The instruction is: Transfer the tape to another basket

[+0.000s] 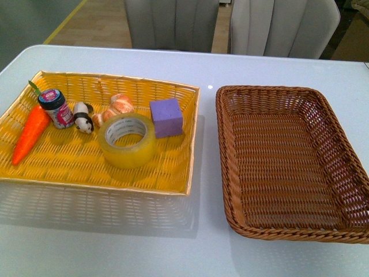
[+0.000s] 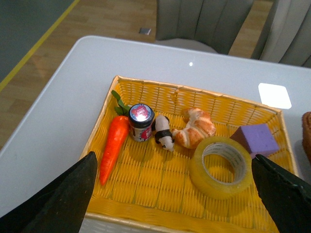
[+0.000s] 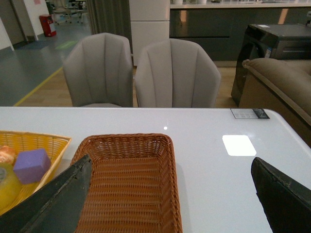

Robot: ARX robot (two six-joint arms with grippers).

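**Spotted in the yellow basket: the tape, with both grippers spread and empty**

Started at the near edge of the glossy white table (image 1: 173, 248). Saw the left gripper (image 2: 173, 160) only through its own wrist camera, its two dark fingers (image 2: 63, 199) spread wide apart and clasping nothing, looking down on the bright yellow woven rectangular basket (image 1: 92, 183). Saw the right gripper (image 3: 170, 159) the same way, dark fingers (image 3: 58, 194) likewise spread wide and holding nothing, facing along the dark brown woven wicker basket (image 1: 226, 173).

Found the wide roll of translucent yellowish packing tape (image 1: 128, 140) lying flat on the yellow basket's floor, hole upward and white core showing. Placed it right of the middle, nearer the front rim than anything else in there. Noted a purple foam cube (image 1: 166, 117) just behind and to the right of the tape; could not tell whether touching.

Further back, picked out a row along the far half of the yellow basket. Counted, from right to left, a golden-brown toy croissant (image 1: 115, 108), a small black-and-white panda figurine (image 1: 83, 117) and a little upright jar with a dark lid and a pinkish label (image 1: 56, 108). Ended the row at a long orange toy carrot (image 1: 30, 133), with its green top toward the far rim.

Found the brown basket to the right of the yellow one, parted from it by a strip of table, showing only its bare woven floor.

Made out two pale grey padded chairs (image 1: 167, 23) beyond the table's far edge.
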